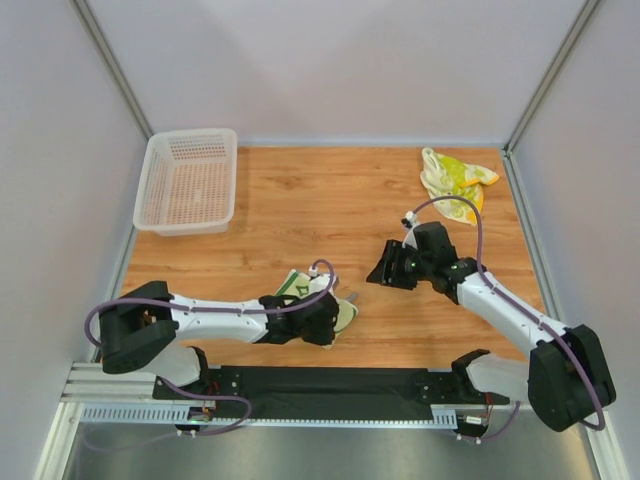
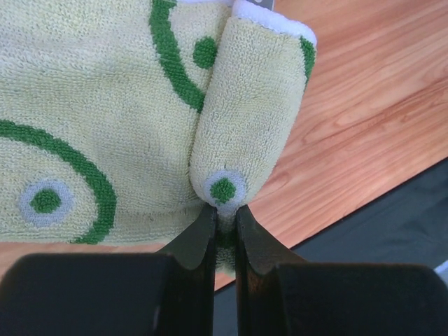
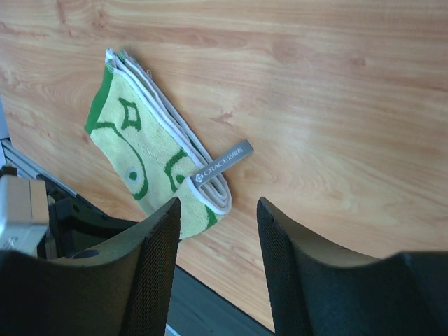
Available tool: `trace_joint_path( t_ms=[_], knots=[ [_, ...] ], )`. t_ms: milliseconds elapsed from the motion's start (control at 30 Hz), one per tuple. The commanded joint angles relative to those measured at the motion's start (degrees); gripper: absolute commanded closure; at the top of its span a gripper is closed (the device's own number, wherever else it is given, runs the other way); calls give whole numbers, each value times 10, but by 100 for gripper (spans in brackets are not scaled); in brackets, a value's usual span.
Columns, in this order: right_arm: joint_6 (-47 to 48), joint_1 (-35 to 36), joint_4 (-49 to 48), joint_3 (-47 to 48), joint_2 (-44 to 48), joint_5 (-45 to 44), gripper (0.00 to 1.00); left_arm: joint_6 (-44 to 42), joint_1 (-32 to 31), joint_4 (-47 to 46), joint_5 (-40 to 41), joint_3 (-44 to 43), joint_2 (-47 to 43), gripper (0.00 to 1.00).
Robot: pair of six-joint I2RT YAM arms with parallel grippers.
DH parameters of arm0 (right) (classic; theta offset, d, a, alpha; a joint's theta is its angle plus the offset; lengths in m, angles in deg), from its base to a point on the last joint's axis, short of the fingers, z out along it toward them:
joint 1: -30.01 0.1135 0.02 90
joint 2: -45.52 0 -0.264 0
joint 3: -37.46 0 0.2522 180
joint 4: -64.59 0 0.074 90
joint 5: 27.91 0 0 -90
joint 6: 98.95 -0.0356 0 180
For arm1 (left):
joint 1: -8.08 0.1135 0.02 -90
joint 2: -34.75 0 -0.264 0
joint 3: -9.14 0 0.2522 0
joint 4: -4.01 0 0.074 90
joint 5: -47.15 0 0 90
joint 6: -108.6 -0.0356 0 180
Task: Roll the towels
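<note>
The cream towel with green lines [image 1: 300, 285] lies partly rolled near the table's front edge. In the left wrist view its rolled fold [image 2: 245, 119] rests against the flat part [image 2: 84, 105]. My left gripper [image 2: 224, 213] is shut on the end of that fold; the top view shows the gripper [image 1: 335, 315] at the towel's right end. My right gripper [image 1: 385, 270] hovers open and holds nothing, right of the towel and apart from it. In its own view, beyond the open right gripper [image 3: 217, 210], the towel [image 3: 140, 147] shows a grey label [image 3: 220, 166]. The second towel [image 1: 455, 175], yellow-green with an orange edge, lies crumpled at the back right.
A white mesh basket [image 1: 187, 180] stands at the back left corner. A black rail [image 1: 320, 385] runs along the near edge, just below the held towel. Grey walls close in the table on three sides.
</note>
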Motion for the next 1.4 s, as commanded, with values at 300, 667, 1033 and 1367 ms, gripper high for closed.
trace_joint_path(
  t_ms=[300, 667, 1033, 1367],
  knots=[
    [-3, 1, 35, -22, 53, 18, 50, 81, 37, -143, -105, 76, -47, 97],
    [-26, 1, -20, -69, 92, 75, 50, 141, 59, -223, -147, 128, -37, 97],
    [-36, 5, -52, -89, 103, 110, 49, 193, 90, -279, -185, 168, -37, 98],
    [-46, 49, -83, -108, 101, 103, 48, 290, 128, -376, -238, 233, -38, 98]
  ],
)
